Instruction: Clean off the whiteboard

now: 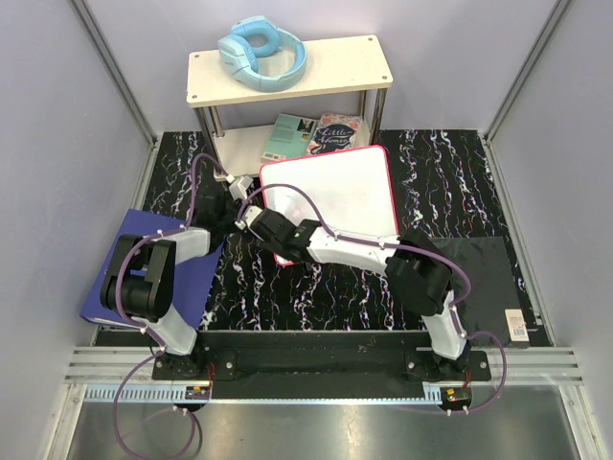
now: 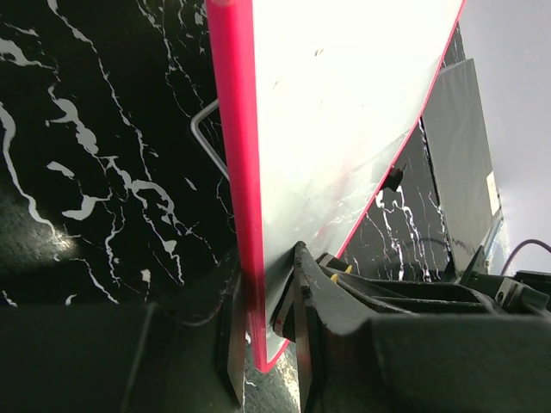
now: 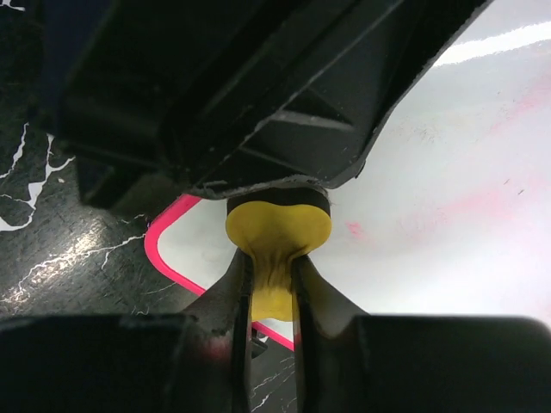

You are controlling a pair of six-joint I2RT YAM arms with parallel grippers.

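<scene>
The right gripper (image 3: 271, 292) is clamped on a yellow eraser (image 3: 277, 225) that rests against the whiteboard (image 3: 448, 189) near its corner. The left gripper (image 2: 263, 323) pinches the board's pink edge.

On my top cam: whiteboard (image 1: 335, 187) near corner buried under right arm (image 1: 350, 251), books (image 1: 311, 134) half tucked under shelf (image 1: 345, 62).

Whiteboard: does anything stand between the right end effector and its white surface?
Nothing visible blocks it. The right end effector clamps a yellow eraser pad over the whiteboard; the left end effector pinches its pink edge.
</scene>
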